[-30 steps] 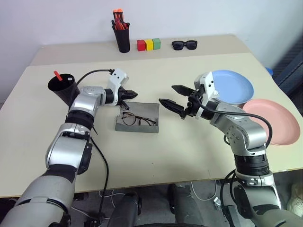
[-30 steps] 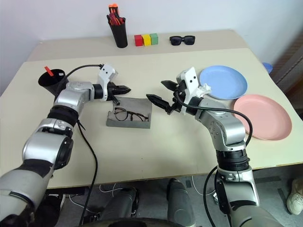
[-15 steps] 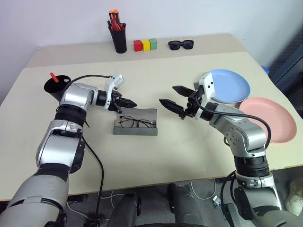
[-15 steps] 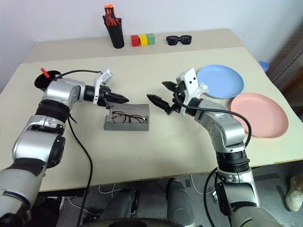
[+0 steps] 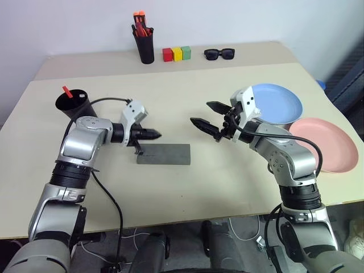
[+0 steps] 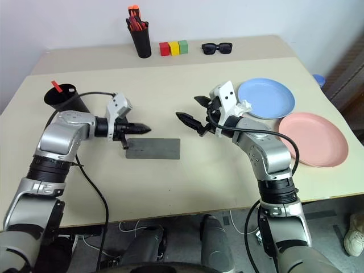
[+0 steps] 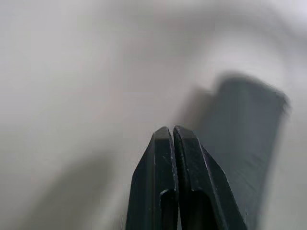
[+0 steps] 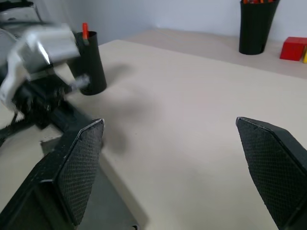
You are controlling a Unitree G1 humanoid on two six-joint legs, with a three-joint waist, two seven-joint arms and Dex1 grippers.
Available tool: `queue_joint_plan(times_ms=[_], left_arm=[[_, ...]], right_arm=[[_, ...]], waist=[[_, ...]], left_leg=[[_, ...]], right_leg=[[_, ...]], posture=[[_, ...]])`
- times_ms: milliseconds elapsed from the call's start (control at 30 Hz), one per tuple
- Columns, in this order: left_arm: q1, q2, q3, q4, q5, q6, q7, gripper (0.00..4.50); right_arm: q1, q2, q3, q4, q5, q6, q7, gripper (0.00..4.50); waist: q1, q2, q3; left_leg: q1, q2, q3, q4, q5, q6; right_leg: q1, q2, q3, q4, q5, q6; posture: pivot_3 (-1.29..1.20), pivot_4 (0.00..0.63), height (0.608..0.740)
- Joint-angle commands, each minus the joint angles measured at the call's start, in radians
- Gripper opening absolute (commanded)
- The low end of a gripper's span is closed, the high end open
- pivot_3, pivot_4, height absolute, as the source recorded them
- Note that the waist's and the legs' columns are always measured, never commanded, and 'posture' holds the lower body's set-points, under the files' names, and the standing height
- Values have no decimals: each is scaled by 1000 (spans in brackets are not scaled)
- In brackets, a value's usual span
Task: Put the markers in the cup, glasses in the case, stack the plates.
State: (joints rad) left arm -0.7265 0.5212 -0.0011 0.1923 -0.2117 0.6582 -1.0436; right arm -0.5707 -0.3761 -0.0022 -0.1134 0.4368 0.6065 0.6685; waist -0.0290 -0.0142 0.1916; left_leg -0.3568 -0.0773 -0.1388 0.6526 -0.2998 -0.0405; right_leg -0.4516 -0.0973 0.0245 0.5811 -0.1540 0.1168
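The case [image 5: 164, 154] lies shut near the middle of the bench [image 5: 187, 193], between the left gripper [image 5: 154, 135] just beside its left end and the right gripper [image 5: 206, 117] behind and to its right. The cup [image 5: 74, 104] stands far left with a marker [image 5: 67, 91] in it. The two plates [image 5: 280, 104] sit side by side at the right. Along the back stand a pen holder [image 5: 145, 47], three blocks [image 5: 177, 54] and sunglasses [image 5: 220, 54].

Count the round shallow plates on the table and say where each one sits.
2. The light blue round plate lies just behind the right gripper; the salmon pink round plate sits beside it, nearer the table's right edge. None stacked.
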Motion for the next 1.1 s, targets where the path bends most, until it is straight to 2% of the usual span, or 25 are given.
queue_joint_plan(times_ms=[33, 233, 433, 533, 600, 733, 967, 1067, 1100], left_arm=[[-51, -10, 128, -10, -106, -28, 38, 1366], [20, 9, 173, -69, -211, -113, -39, 4365], [94, 43, 178, -87, -277, -162, -118, 4441], [105, 60, 169, -64, -292, -175, -150, 4441], [98, 70, 162, -45, -308, -157, -179, 4441], [79, 71, 138, -11, -299, -183, -212, 4441], [73, 56, 112, -13, -296, -222, -219, 4441], [79, 55, 108, -28, -302, -220, -207, 4500], [82, 56, 110, -34, -303, -219, -201, 4500]], right_arm=[[-40, -12, -32, -2, -10, -41, -16, 4500], [-27, -145, -163, 26, -34, -8, -83, 4500], [130, -364, -260, -35, -90, 120, -124, 4500], [206, -427, -328, -54, -86, 218, -153, 4500], [279, -478, -329, -77, -103, 264, -144, 4500], [343, -485, -372, -66, -123, 331, -204, 4500], [414, -481, -348, -62, -127, 384, -203, 4500], [417, -490, -325, -33, -148, 384, -208, 3758], [417, -494, -315, -25, -155, 382, -207, 3266]], waist=[[5, 0, 0], [17, 0, 0], [18, 0, 0], [14, 0, 0], [14, 0, 0], [15, 0, -1], [17, 0, -1], [17, 0, -1], [17, 0, -1]], left_leg=[[0, 0, 0, 0, 0, 0], [0, 0, 1, 0, 0, 0], [0, -1, 1, 0, 0, 0], [1, 0, 2, 0, 0, 1], [1, 0, 3, 1, 0, 1], [2, 0, 3, 2, 0, 1], [2, 0, 3, 4, -1, 2], [2, 0, 3, 6, -1, 2], [2, 0, 3, 6, -1, 2]], right_leg=[[0, 0, 0, 0, 0, 0], [0, 0, 0, -1, 0, 0], [1, 0, 0, -1, 0, 0], [2, 0, 0, -1, 0, 0], [2, 0, 1, -1, 0, 0], [4, 0, 1, -2, 0, 0], [6, 0, 1, -2, 0, 0], [6, 0, 1, -2, 0, 0], [6, 0, 1, -2, 0, 0]], posture=[[0, 150, 740], [0, 150, 740], [0, 150, 740], [0, 150, 740], [0, 150, 740], [0, 150, 740], [0, 150, 740], [0, 150, 740], [0, 150, 740]])
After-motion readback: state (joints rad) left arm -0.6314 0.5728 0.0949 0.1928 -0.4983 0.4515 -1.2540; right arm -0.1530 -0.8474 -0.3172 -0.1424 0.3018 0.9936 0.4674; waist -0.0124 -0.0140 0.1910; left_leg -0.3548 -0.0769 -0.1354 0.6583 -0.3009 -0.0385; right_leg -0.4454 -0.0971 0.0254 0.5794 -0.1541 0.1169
